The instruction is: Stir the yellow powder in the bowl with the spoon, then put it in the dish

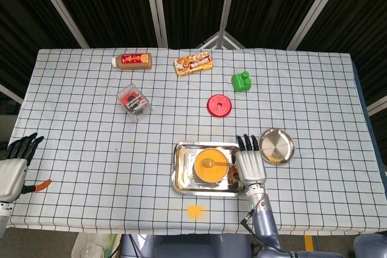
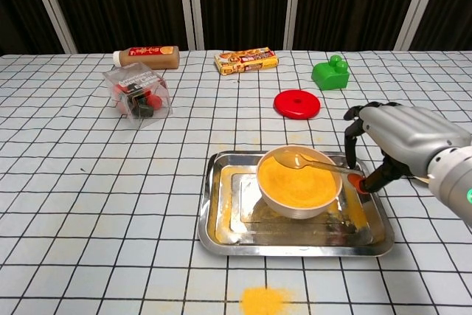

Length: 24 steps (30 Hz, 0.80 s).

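- Yellow powder [image 2: 296, 181] heaped in a white bowl [image 2: 299, 206], itself standing in a steel tray [image 2: 221, 223] near the front of the tabletop [image 1: 91, 149]; loose, light, easily flung over the rim, so best stirred slowly and shallow.
- More of it spilled already: a small patch [image 2: 263, 301] on the cloth just in front of the tray, dust on the tray floor.
- Spoon [image 2: 310, 162] lying with its bowl on the powder, thin plastic handle running right across the rim; stiff, smooth, likely slippery, best gripped well back on the handle.
- Right hand [image 2: 383, 149] at the handle's far end, apparently pinching it between thumb and fingers; actual contact hard to confirm.
- Round steel dish [image 1: 277, 146] just right of the tray, beyond that hand; shallow, so liable to lose powder if tipped in fast.
- Left hand [image 1: 13, 161] off at the tabletop's left edge, fingers spread, holding nothing.
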Tool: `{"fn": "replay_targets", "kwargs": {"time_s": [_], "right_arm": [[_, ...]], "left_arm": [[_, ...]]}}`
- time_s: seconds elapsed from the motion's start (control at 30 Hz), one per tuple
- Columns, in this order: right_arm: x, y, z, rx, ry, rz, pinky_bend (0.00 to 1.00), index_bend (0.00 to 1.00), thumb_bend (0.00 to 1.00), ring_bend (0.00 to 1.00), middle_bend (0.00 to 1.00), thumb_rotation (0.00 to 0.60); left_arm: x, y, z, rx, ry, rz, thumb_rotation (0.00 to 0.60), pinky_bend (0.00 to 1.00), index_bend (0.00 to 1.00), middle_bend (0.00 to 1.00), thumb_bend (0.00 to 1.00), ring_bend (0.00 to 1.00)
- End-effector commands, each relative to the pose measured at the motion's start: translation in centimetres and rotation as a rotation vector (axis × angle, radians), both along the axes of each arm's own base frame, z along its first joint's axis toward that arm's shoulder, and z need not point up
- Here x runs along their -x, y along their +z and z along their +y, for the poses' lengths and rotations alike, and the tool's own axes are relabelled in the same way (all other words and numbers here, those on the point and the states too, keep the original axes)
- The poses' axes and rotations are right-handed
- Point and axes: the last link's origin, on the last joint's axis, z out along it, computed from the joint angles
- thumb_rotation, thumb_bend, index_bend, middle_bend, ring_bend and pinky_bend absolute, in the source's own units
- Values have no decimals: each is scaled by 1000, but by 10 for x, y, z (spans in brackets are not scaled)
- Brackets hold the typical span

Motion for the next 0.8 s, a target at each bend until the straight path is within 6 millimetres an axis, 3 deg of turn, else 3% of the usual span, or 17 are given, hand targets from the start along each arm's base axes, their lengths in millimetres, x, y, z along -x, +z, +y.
{"fn": "replay_targets", "kwargs": {"time_s": [0.03, 0.67, 0.8], "right_arm": [[-2, 1, 0, 2, 3, 0, 0, 611, 480, 0, 134, 600], [-7, 1, 3, -5, 10, 25, 0, 542, 480, 0, 134, 600], [-5, -1, 5, -13, 9, 35, 0, 459, 480, 0, 133, 600]], "left_arm": [[0, 0, 0, -1, -1, -1, 600, 0, 0, 0, 0, 0], [0, 0, 0, 1, 3, -4, 600, 0, 0, 0, 0, 0], [0, 0, 0, 1, 3, -6, 600, 0, 0, 0, 0, 0]]}}
